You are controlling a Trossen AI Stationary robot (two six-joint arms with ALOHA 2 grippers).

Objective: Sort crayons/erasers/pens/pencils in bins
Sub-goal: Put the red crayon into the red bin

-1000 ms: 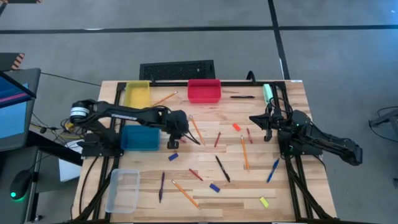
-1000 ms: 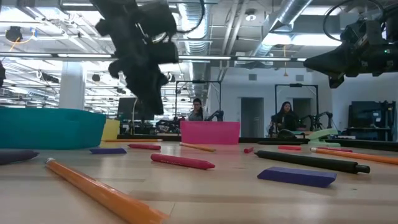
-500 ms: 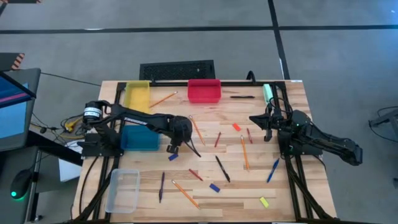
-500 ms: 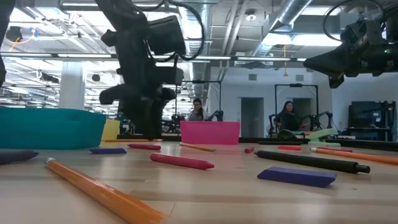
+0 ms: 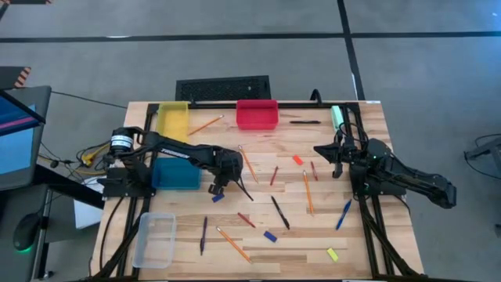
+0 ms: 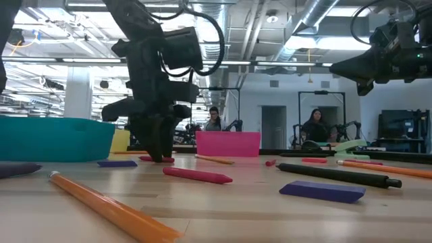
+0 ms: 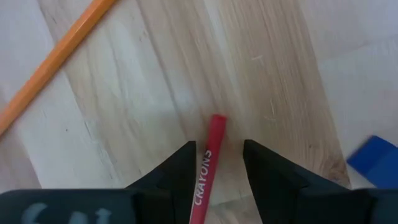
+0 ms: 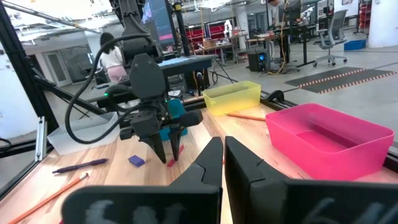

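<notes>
Bins are sitting along the far and left parts of the desk [image 5: 368, 133]: the yellow bin [image 5: 173, 119] and the red bin [image 5: 257, 113] at the far edge, the teal bin [image 5: 175, 174] at the left, the clear bin [image 5: 155, 239] at the near left corner. Pencils, pens, crayons and erasers are lying scattered over the middle of the desk.

The left arm is reaching from the left edge past the teal bin, elbow bent, its wrist pointing straight down. The left claw [image 5: 217, 186] is standing with its tips at the desk surface, its fingers [image 7: 180, 171] parted and straddling a red crayon [image 7: 207, 162] that is lying flat between them; they are not yet pressing on it. A blue eraser [image 5: 218, 197] is lying just beside the claw. A second ago this claw was hanging higher above the desk with narrower fingers; it has since come down and spread.

The right arm is waiting over the right side of the desk, raised, unchanged from before. The right claw [image 5: 318, 149] is closed and holding nothing.
</notes>
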